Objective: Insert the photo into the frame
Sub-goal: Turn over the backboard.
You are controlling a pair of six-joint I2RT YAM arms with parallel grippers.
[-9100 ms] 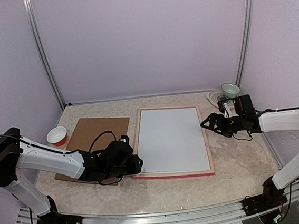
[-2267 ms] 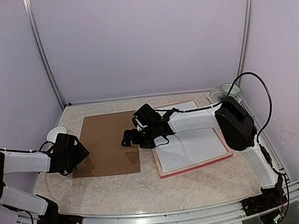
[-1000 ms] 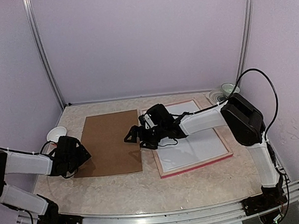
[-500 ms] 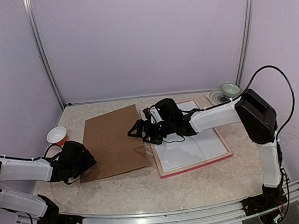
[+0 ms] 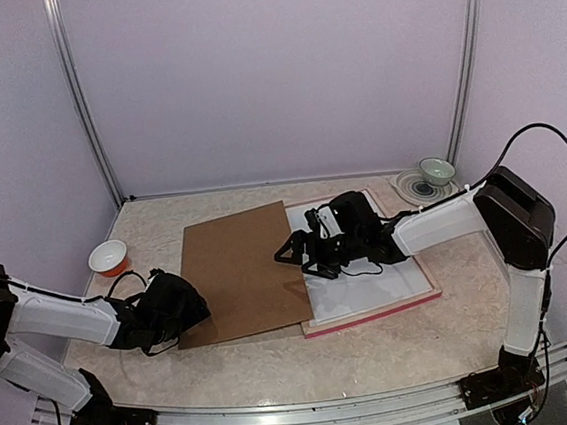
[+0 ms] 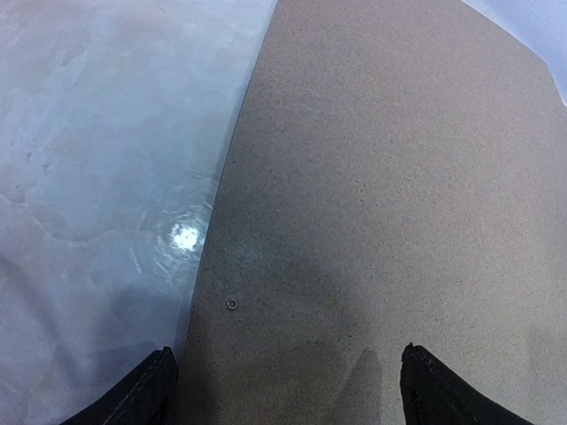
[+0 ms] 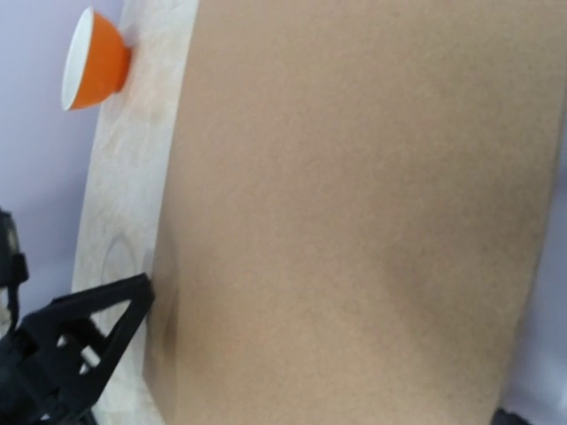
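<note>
A plain brown backing board (image 5: 244, 272) lies skewed on the table, its right edge over the left rail of the pink frame (image 5: 374, 316). A white sheet (image 5: 391, 282) fills the frame; the photo is hidden. My left gripper (image 5: 194, 306) is open at the board's near left corner. In the left wrist view the gripper (image 6: 286, 363) has its fingers spread wide over the board (image 6: 381, 177). My right gripper (image 5: 293, 255) is open at the board's right edge. The board (image 7: 354, 204) fills the right wrist view and nearly hides that gripper's own fingers.
An orange bowl (image 5: 108, 257) stands left of the board, also in the right wrist view (image 7: 93, 57). A pale green bowl (image 5: 437, 171) and a plate (image 5: 414, 188) stand at the back right corner. Bare marbled tabletop (image 6: 106, 133) lies left of the board.
The board has slid right and turned, and its right edge now overlaps the frame. Both grippers moved right with it and stayed open.
</note>
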